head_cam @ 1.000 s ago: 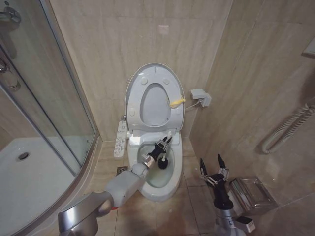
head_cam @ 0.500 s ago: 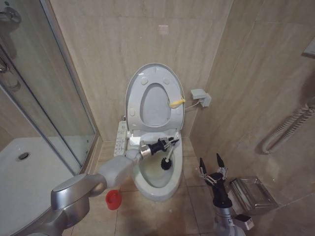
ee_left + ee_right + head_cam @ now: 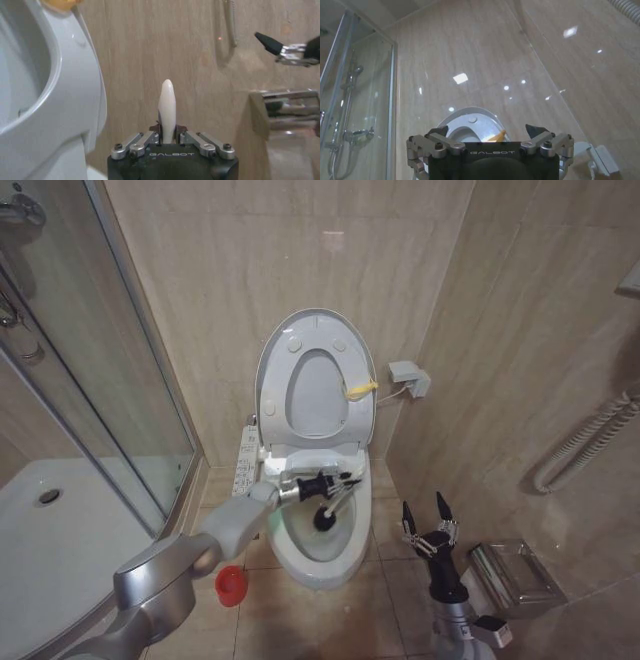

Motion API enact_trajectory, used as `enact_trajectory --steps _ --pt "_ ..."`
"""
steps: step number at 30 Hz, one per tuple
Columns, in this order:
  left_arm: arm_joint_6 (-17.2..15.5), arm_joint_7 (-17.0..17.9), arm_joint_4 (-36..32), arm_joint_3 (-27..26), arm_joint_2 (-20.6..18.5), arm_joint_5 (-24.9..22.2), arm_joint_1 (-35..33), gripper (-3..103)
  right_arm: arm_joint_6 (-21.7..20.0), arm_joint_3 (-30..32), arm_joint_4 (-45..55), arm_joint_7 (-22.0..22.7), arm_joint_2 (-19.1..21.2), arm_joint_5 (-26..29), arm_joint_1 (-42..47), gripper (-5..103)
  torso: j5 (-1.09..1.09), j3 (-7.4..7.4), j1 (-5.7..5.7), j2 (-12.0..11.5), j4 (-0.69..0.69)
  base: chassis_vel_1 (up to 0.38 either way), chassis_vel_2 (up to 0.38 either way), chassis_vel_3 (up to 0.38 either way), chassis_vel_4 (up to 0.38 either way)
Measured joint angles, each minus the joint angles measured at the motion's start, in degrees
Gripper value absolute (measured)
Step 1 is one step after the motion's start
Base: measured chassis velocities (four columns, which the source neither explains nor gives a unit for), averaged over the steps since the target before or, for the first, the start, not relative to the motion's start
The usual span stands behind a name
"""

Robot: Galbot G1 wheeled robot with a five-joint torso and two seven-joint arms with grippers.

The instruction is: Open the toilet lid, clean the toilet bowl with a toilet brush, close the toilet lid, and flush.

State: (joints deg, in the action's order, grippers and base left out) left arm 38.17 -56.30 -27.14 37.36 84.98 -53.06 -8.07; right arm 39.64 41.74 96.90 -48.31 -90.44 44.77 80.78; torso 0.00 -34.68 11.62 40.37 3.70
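Note:
The toilet lid (image 3: 310,320) stands upright against the wall with the ring seat raised against it, and a yellow tag (image 3: 358,390) hangs at its edge. Below it, the white toilet bowl (image 3: 318,560) is uncovered. My left gripper (image 3: 340,480) is over the bowl's back rim, shut on the toilet brush handle (image 3: 166,105). The dark brush head (image 3: 325,520) is down inside the bowl. The red cup holder (image 3: 230,585) stands on the floor to the bowl's left. My right gripper (image 3: 423,510) hangs open and holds nothing, to the right of the bowl.
A glass shower enclosure (image 3: 100,380) with a white tray (image 3: 60,530) takes up the left side. A control panel (image 3: 243,465) hangs at the toilet's left side. A wall socket (image 3: 408,378), a metal bin (image 3: 510,575) and a hose (image 3: 590,435) are on the right.
My left forearm has swung to the left and uncovered the red cup holder. The brush head has shifted a little inside the bowl. The right gripper has barely moved.

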Motion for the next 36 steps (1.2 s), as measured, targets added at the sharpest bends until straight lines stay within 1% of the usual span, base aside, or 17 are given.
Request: enact_trajectory --steps 2,5,6,7,9,10,15,16,18,20,22,26,29,32,33,35,36 --pt "1.0 1.3 2.0 -1.6 1.3 1.9 -0.1 19 0.0 -0.2 0.3 -0.2 -0.4 -0.1 0.1 100 0.00 0.00 0.00 0.0 0.01 0.000 0.000 0.000 0.000" --pt "1.6 2.3 3.6 -2.2 1.5 3.4 -0.7 19 0.0 -0.4 0.7 -0.3 -0.6 -0.2 0.3 100 0.00 0.00 0.00 0.0 -0.01 0.000 0.000 0.000 0.000" --pt "2.2 3.2 4.6 -2.6 1.4 4.9 -1.3 19 0.0 -0.4 1.0 -0.4 -0.7 -0.2 0.6 100 0.00 -0.01 0.00 0.0 -0.07 0.000 0.000 0.000 0.000" --pt "2.2 3.2 4.6 -2.6 1.4 4.9 -1.3 19 0.0 -0.4 1.0 -0.4 -0.7 -0.2 0.6 100 0.00 -0.01 0.00 0.0 -0.07 0.000 0.000 0.000 0.000" --pt "2.8 4.8 4.5 -2.7 1.3 5.8 -1.7 19 0.1 -0.4 1.4 -0.5 -1.0 -0.3 0.9 100 0.01 0.00 0.00 0.0 -0.08 0.000 0.000 0.000 0.000" --pt "3.2 5.5 4.1 -2.7 1.4 6.0 -1.7 19 0.1 -0.3 1.7 -0.5 -1.1 -0.4 1.1 100 0.00 -0.01 0.00 0.0 -0.06 0.000 0.000 0.000 0.000" --pt "4.2 7.4 2.3 -3.2 2.4 6.1 -0.9 19 0.1 -0.2 2.4 -0.5 -1.4 -0.6 1.6 100 0.01 0.00 0.00 0.0 -0.04 0.000 0.000 0.000 0.000" --pt "5.1 8.4 1.6 -3.8 3.4 5.9 -0.6 19 0.0 0.0 2.8 -0.5 -1.6 -0.6 2.0 100 0.01 0.00 0.00 0.0 0.00 0.000 0.000 0.000 0.000" --pt "5.9 9.5 1.9 -4.6 4.8 6.0 -0.5 19 0.1 0.2 3.2 -0.6 -1.6 -0.6 2.5 100 0.00 0.00 0.00 0.0 0.01 0.000 0.000 0.000 0.000" --pt "6.1 10.2 2.9 -4.7 5.2 6.5 -0.8 19 0.1 0.2 3.5 -0.6 -1.6 -0.6 2.8 100 0.01 0.00 0.00 0.0 0.02 0.000 0.000 0.000 0.000" --pt "6.2 11.4 4.2 -4.7 4.9 7.6 -1.9 19 0.1 0.5 3.9 -0.6 -1.5 -0.5 3.1 100 0.00 -0.01 0.00 0.0 -0.03 0.000 0.000 0.000 0.000" --pt "6.0 12.9 4.6 -4.3 3.7 8.0 -3.4 19 0.1 0.8 4.0 -0.7 -1.4 -0.4 3.3 100 0.01 0.00 0.00 0.0 -0.08 0.000 0.000 0.000 0.000" --pt "6.1 13.8 4.2 -4.3 3.2 8.0 -3.6 19 0.1 0.8 4.0 -0.7 -1.4 -0.4 3.3 100 0.00 -0.01 0.00 0.0 -0.09 0.000 0.000 0.000 0.000" --pt "7.4 16.0 1.9 -4.9 4.1 7.8 -3.2 19 0.1 0.5 4.0 -0.7 -1.6 -0.7 3.2 100 0.01 0.00 0.00 0.0 -0.04 0.000 0.000 0.000 0.000" --pt "7.4 16.0 1.9 -4.9 4.1 7.8 -3.2 19 0.1 0.5 4.0 -0.7 -1.6 -0.7 3.2 100 0.01 0.00 0.00 0.0 -0.04 0.000 0.000 0.000 0.000" --pt "8.2 16.6 1.3 -5.5 5.6 7.3 -3.0 19 0.1 0.3 4.0 -0.7 -1.7 -0.9 3.0 100 0.00 0.00 0.00 0.0 0.02 0.000 0.000 0.000 0.000" --pt "8.3 16.7 1.5 -5.7 6.2 7.1 -3.0 19 0.1 0.3 3.9 -0.7 -1.7 -1.0 3.0 100 0.00 0.00 0.00 0.0 0.02 0.000 0.000 0.000 0.000"
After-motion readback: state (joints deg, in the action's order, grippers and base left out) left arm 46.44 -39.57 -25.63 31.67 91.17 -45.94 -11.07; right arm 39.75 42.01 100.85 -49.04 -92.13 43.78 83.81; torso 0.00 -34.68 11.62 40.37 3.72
